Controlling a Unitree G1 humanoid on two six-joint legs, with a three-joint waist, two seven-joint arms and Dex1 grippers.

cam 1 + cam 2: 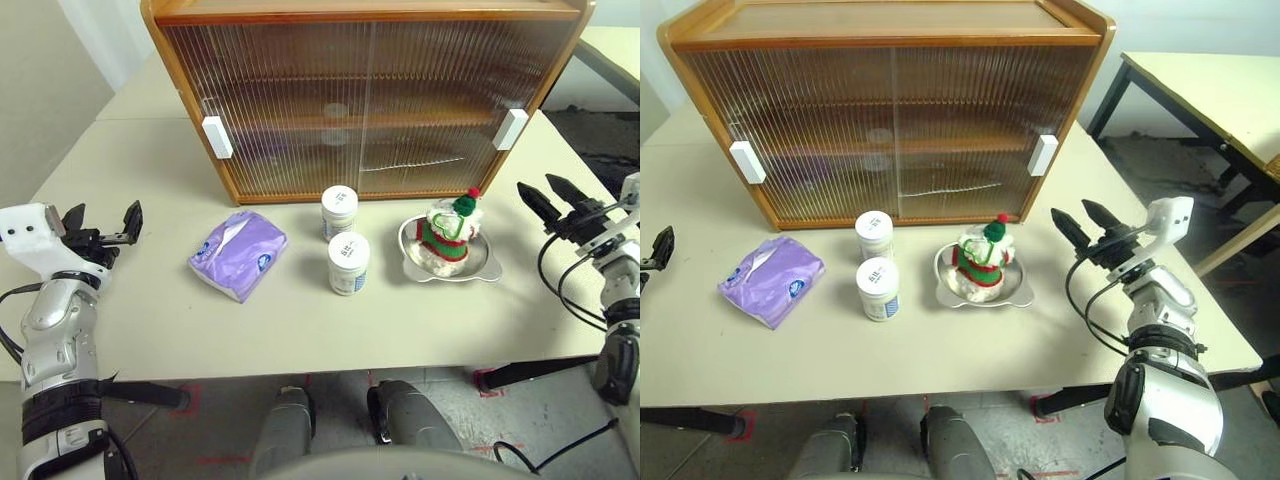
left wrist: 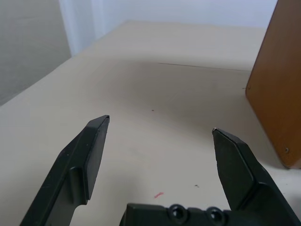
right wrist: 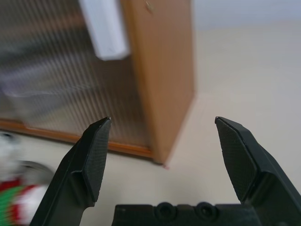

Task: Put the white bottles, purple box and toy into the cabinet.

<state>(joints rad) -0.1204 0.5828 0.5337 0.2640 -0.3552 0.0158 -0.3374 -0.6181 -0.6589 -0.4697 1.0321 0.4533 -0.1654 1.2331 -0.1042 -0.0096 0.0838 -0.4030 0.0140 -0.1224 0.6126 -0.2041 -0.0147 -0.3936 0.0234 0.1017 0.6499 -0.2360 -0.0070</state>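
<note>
Near the left edge of the tabletop, the left hand hangs above the surface with its fingers spread wide and nothing between them. Near the right edge, the right hand is likewise spread wide and empty, aimed toward the cabinet's right front corner and the white handle there.

The purple box lies flat, closest to the left hand. The two white bottles stand upright near the middle, one behind the other, just in front of the cabinet. The toy sits in a steel bowl, between the bottles and the right hand.

The cabinet stands along the far edge of the tabletop, both ribbed sliding doors closed, handles at the outer ends.

Assessment: nothing is stored yet; a door must be opened first. The right hand is better placed. It should bear on the handle and slide the door toward the centre along its track, without pulling outward, keeping low clearance over the toy.
</note>
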